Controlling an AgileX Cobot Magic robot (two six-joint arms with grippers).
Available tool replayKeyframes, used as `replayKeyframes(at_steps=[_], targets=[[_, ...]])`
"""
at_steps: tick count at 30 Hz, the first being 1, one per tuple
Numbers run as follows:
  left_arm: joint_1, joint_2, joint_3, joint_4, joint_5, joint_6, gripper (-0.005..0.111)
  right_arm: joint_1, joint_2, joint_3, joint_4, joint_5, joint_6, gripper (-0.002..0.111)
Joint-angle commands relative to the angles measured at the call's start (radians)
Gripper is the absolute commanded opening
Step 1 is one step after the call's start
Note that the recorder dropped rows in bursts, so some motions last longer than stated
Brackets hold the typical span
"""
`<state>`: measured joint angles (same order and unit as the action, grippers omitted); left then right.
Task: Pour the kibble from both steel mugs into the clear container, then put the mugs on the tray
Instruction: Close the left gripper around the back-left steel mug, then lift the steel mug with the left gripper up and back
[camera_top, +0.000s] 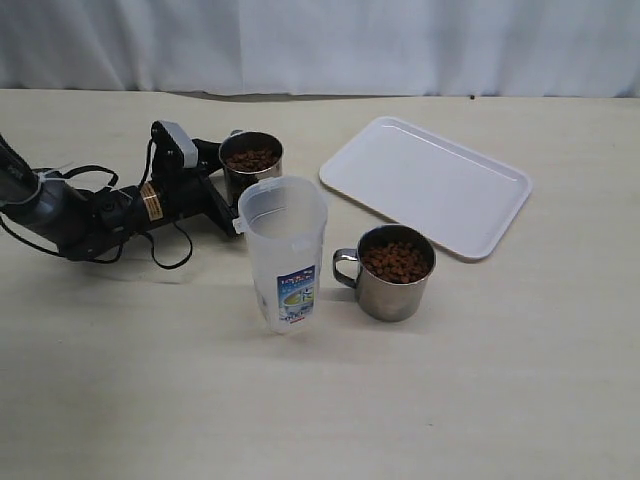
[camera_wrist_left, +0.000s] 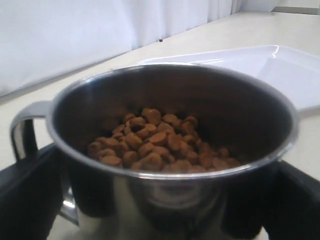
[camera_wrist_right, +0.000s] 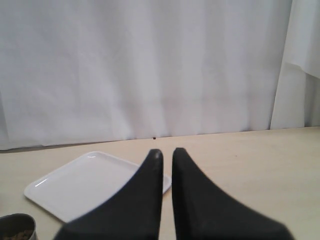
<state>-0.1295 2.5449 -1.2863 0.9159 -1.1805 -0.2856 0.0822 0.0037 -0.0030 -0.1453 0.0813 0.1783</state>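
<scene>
Two steel mugs hold kibble. The far mug (camera_top: 252, 178) stands behind the clear container (camera_top: 285, 250), its kibble (camera_wrist_left: 155, 142) heaped inside. My left gripper (camera_top: 233, 175) is part open around this mug (camera_wrist_left: 165, 200), with black fingers (camera_wrist_left: 25, 200) at both sides and the handle (camera_wrist_left: 22, 130) off to one side. The near mug (camera_top: 393, 288) stands right of the container, its handle toward it. The white tray (camera_top: 425, 185) lies at the back right. My right gripper (camera_wrist_right: 166, 152) hangs above the table, shut and holding nothing; the exterior view does not show it.
A white curtain runs along the table's far edge. The left arm's cables (camera_top: 165, 250) lie on the table left of the container. In the right wrist view the tray (camera_wrist_right: 90, 185) and the rim of a mug (camera_wrist_right: 15, 227) sit left of the fingers.
</scene>
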Motion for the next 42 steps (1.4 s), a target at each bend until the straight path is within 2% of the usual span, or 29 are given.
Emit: replayKeyframes(at_steps=[1,17,20,28,32,37,42], targets=[[-0.004,0.000,-0.007,-0.025,-0.008,0.004,0.074,0.002,-0.004,0.003,0.000,-0.001,-0.008,0.005],[-0.015,0.000,-0.007,-0.066,-0.025,0.004,0.072,0.002,-0.004,0.003,0.000,-0.001,-0.008,0.005],[-0.015,0.000,-0.007,-0.066,-0.025,0.004,0.058,0.002,-0.004,0.003,0.000,-0.001,-0.008,0.005],[-0.002,-0.003,-0.007,-0.068,-0.021,0.004,0.001,0.002,-0.004,0.003,0.000,-0.001,-0.008,0.005],[0.039,-0.029,-0.005,-0.061,-0.007,-0.012,0.000,0.002,-0.004,0.003,0.000,-0.001,-0.008,0.005],[0.117,-0.135,0.009,0.002,0.013,-0.147,0.000,0.002,-0.004,0.003,0.000,-0.001,-0.008,0.005],[0.171,-0.318,0.011,0.182,0.187,-0.331,0.000,0.002,-0.004,0.003,0.000,-0.001,-0.008,0.005]])
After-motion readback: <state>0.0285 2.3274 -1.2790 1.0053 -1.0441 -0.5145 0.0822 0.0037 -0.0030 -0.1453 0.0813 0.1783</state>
